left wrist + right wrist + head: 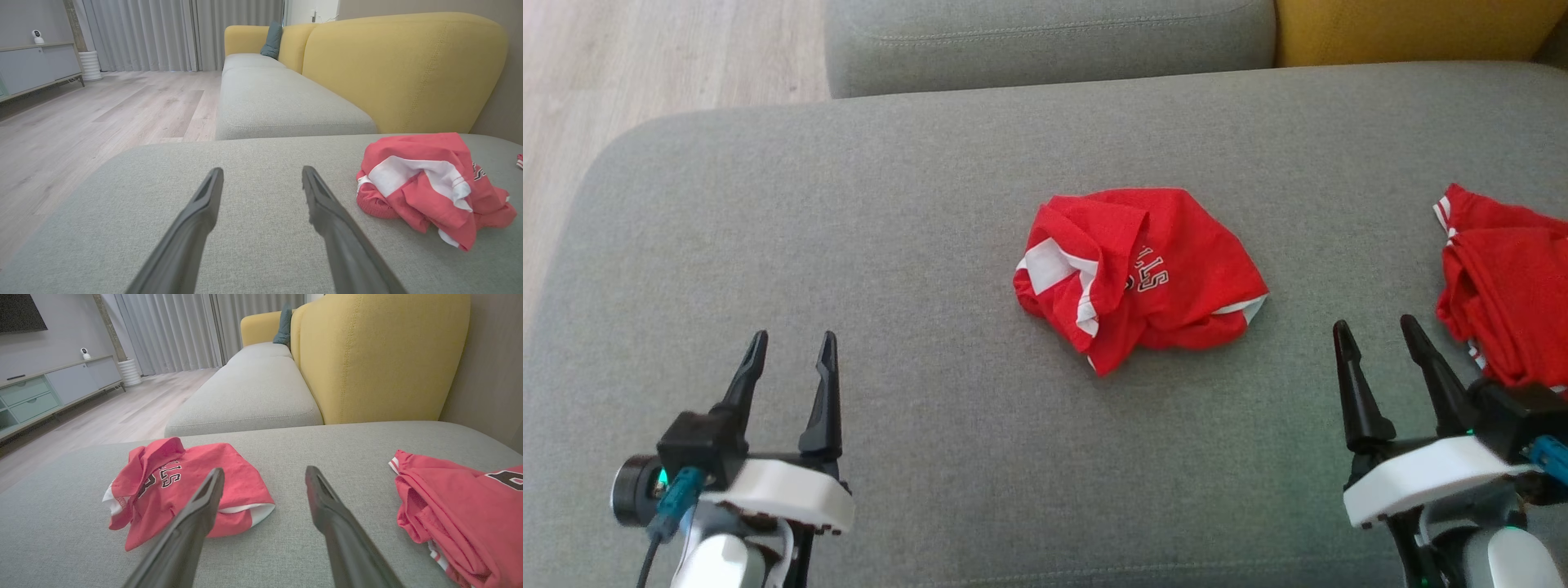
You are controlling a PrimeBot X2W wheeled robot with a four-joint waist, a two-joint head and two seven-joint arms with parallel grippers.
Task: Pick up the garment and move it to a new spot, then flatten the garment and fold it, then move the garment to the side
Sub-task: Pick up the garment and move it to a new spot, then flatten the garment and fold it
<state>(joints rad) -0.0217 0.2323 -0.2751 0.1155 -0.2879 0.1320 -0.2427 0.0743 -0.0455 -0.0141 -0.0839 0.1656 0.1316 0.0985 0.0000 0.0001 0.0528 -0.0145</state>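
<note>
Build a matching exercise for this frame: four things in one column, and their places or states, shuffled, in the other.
1. crumpled red garment
2. second red garment
3. left gripper
4. teal pillow

a. against the yellow backrest, far down the sofa
b. middle of the grey cushion
c. jaws open, lower left of the head view
d. head view's right edge, next to the right gripper

Pairs: 1-b, 2-d, 3-c, 4-a.

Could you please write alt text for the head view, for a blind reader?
A crumpled red garment lies centred on a grey sofa seat, a second red garment at the right edge. Left gripper and right gripper hover open.
</note>
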